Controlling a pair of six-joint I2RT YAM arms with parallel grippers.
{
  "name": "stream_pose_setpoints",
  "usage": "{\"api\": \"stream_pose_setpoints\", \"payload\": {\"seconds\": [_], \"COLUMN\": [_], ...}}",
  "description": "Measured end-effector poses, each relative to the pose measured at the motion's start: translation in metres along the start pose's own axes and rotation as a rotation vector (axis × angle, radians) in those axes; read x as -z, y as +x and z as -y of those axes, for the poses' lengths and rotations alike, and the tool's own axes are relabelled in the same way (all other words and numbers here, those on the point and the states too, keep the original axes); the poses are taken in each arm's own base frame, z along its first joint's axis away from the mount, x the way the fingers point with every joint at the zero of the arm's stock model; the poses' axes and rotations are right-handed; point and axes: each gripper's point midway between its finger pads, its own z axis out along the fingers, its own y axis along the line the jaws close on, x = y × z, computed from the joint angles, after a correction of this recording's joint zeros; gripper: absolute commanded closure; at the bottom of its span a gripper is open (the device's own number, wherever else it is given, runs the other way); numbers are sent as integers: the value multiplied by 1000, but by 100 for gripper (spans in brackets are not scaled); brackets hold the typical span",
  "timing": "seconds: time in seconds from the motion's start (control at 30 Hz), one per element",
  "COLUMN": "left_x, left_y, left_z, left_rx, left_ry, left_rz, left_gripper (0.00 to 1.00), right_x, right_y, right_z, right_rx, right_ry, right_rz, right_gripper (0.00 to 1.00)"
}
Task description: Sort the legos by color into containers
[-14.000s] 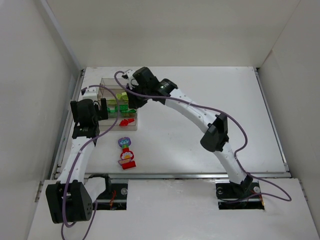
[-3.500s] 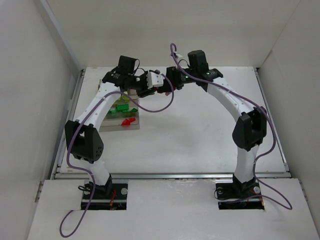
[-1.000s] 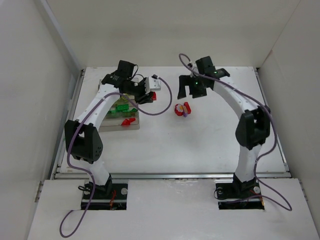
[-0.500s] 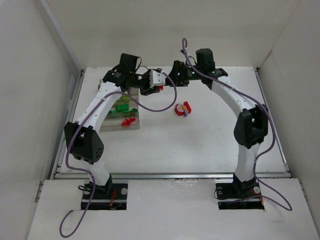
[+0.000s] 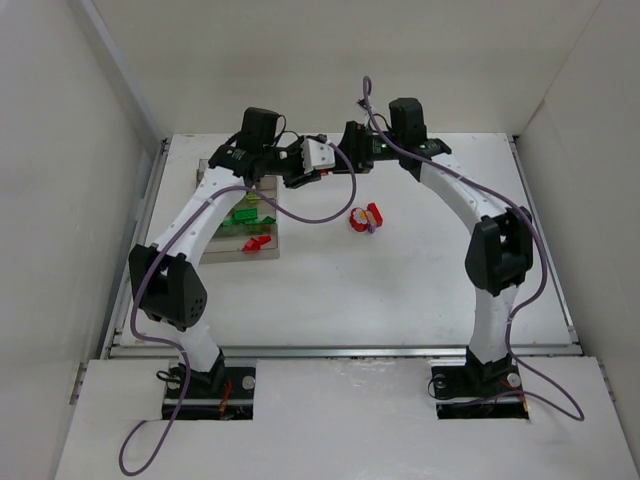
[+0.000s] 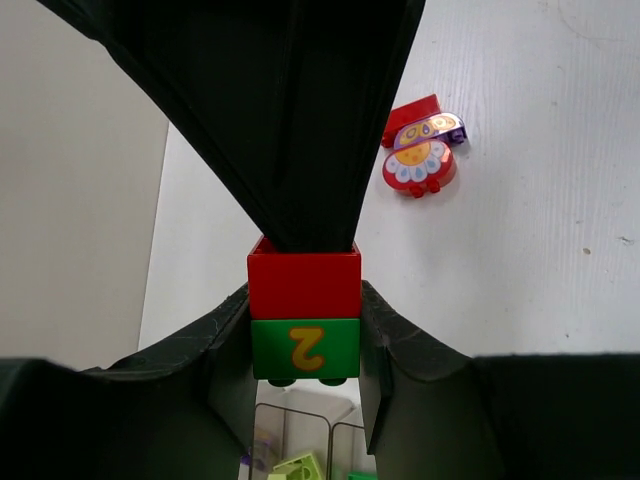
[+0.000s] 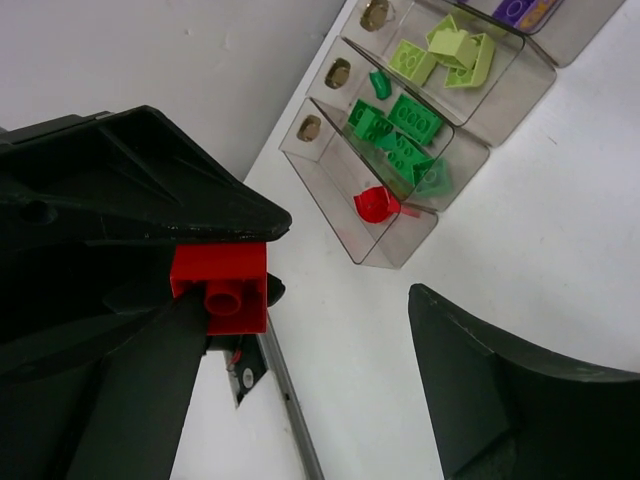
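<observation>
My left gripper (image 6: 304, 335) is shut on a two-brick stack, a red brick (image 6: 304, 285) on a green brick (image 6: 304, 347) marked "2", held above the table right of the containers (image 5: 262, 243). My right gripper (image 7: 320, 380) stands open around the stack's red brick (image 7: 222, 283); its left finger (image 7: 130, 390) is at the brick, its right finger (image 7: 500, 370) far off. In the top view the two grippers meet, left (image 5: 318, 166) and right (image 5: 350, 160). The flower-topped piece (image 5: 365, 217) lies on the table. The tray (image 7: 400, 245) holds lime (image 7: 445, 50), green (image 7: 395, 125) and red (image 7: 377, 203) legos.
A purple piece (image 7: 520, 10) shows in the tray's far compartment. The white walls of the enclosure stand close behind both grippers. A metal rail (image 7: 290, 410) runs along the table's left edge.
My right gripper swung left to the left gripper's brick stack and its jaws opened wide. The left gripper lifted slightly rightward, now holding the stack. The flower-topped piece stayed put.
</observation>
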Motion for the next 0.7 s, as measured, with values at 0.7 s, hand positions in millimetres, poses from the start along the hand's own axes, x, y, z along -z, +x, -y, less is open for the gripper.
{"api": "stream_pose_setpoints", "payload": {"seconds": [0.7], "left_x": [10], "left_y": [36], "left_z": [-10], "left_rx": [48], "left_ry": [-57], "left_rz": [-48], "left_gripper": [100], "right_x": [29], "right_y": [-10], "right_z": [8], "right_rx": [-3], "right_ry": [116], "right_rz": [69], "right_gripper": [18]}}
